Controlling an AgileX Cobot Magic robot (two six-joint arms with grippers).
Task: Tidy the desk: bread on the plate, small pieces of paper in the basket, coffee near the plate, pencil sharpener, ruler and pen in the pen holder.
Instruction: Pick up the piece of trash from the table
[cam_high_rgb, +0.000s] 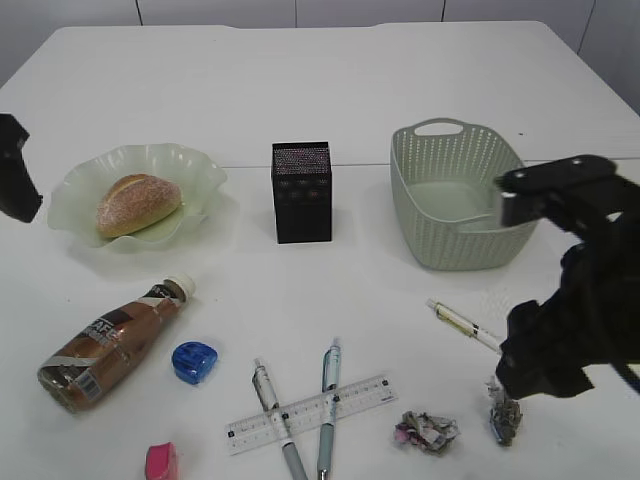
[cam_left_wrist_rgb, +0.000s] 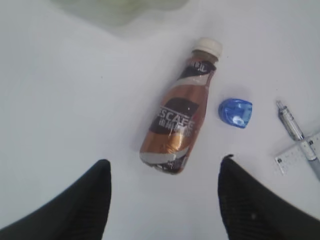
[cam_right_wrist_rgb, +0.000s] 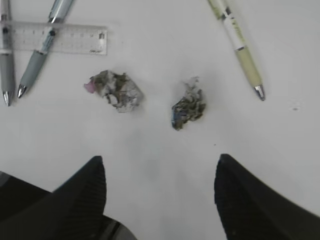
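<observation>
1. Below my left gripper (cam_left_wrist_rgb: 162, 200) the coffee bottle (cam_left_wrist_rgb: 178, 122) lies on its side, just ahead of the two spread fingers and untouched, white cap pointing away. The blue pencil sharpener (cam_left_wrist_rgb: 236, 112) sits just right of it.
2. Under my right gripper (cam_right_wrist_rgb: 160, 195), jaws likewise apart and empty, I see two crumpled paper scraps: one (cam_right_wrist_rgb: 116, 91) ahead to the left, the other (cam_right_wrist_rgb: 187, 106) ahead near the middle, both clear of the fingers.
3. A cream pen (cam_right_wrist_rgb: 237, 47) lies further right; two grey pens (cam_right_wrist_rgb: 37, 55) cross the clear ruler (cam_right_wrist_rgb: 60, 39) at far left.
4. On the exterior view, the bread (cam_high_rgb: 138, 204) is on the pale green wavy plate (cam_high_rgb: 80, 185) at far left, the black pen holder (cam_high_rgb: 302, 192) stands mid-table, and the green basket (cam_high_rgb: 455, 235) sits to its right.
5. A pink eraser (cam_high_rgb: 161, 461) lies at the near edge.
6. All rests on a plain white table (cam_high_rgb: 320, 90); white panels run behind.
7. On the bottle's label I can read only "SCAFE".
</observation>
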